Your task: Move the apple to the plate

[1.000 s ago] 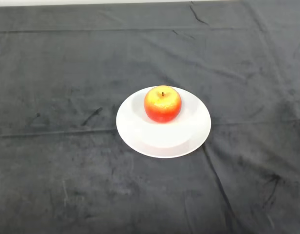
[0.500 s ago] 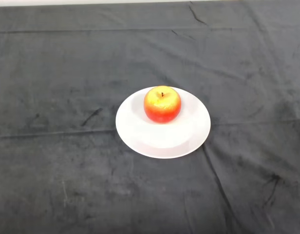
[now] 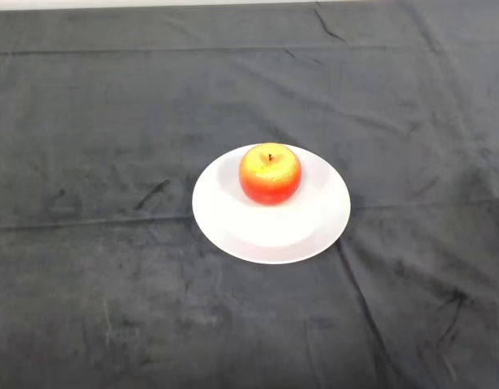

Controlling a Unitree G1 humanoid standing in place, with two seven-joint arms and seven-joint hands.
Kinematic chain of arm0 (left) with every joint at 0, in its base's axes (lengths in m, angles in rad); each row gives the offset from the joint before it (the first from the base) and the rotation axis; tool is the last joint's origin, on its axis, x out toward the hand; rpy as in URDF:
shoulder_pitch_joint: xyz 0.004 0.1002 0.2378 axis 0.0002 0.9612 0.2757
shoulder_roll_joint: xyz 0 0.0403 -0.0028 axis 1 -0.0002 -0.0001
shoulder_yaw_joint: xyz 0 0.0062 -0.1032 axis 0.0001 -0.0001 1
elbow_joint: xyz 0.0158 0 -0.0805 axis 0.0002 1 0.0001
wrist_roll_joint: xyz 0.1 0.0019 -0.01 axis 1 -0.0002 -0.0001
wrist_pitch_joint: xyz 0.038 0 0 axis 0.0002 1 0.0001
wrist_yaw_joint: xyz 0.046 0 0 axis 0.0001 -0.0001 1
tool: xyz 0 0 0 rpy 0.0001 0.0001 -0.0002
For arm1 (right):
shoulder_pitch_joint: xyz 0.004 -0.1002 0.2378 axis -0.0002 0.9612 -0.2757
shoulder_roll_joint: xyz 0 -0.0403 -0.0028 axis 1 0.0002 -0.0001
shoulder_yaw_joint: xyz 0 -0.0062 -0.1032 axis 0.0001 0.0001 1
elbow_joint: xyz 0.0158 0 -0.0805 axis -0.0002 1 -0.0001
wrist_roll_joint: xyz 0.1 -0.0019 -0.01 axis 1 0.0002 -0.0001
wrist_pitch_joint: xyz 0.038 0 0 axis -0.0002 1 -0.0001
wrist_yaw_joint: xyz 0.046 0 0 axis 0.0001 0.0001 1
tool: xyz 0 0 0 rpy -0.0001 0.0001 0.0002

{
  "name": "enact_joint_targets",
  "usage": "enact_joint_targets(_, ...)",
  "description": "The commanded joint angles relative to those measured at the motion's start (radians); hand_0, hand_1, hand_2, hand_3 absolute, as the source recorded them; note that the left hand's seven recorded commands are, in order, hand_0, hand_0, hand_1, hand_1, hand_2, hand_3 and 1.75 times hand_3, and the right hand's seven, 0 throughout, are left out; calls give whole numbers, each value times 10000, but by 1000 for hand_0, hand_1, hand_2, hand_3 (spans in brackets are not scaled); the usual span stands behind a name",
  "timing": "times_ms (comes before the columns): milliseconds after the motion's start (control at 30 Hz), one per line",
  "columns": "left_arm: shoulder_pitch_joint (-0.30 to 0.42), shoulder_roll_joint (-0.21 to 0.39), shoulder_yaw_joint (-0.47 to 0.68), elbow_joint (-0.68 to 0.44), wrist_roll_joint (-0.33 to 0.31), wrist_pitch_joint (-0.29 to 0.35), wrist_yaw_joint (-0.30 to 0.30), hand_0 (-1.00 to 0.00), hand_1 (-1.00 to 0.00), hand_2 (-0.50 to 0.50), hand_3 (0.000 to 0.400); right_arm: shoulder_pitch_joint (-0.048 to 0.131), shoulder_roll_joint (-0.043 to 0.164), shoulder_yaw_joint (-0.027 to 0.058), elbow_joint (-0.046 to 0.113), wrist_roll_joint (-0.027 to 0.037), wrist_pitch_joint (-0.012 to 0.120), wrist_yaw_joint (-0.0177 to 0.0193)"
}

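A red and yellow apple (image 3: 270,173) stands upright, stem up, on the far half of a round white plate (image 3: 262,235). The plate lies near the middle of the table in the head view.
A dark wrinkled cloth (image 3: 104,267) covers the whole table. A pale strip of the table's far edge (image 3: 152,3) shows along the top of the view.
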Motion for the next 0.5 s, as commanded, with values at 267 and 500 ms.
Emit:
enact_joint_targets(267, -152, 456, 209, 213, 293, 117, -141, 0, 0, 0, 0, -93, -260, 19, 176, -57, -84, -87)
enact_joint_targets(500, -152, 446, 246, 215, 336, 137, -155, 0, 0, 0, 0, -94, -260, 18, 177, -56, -85, -86)
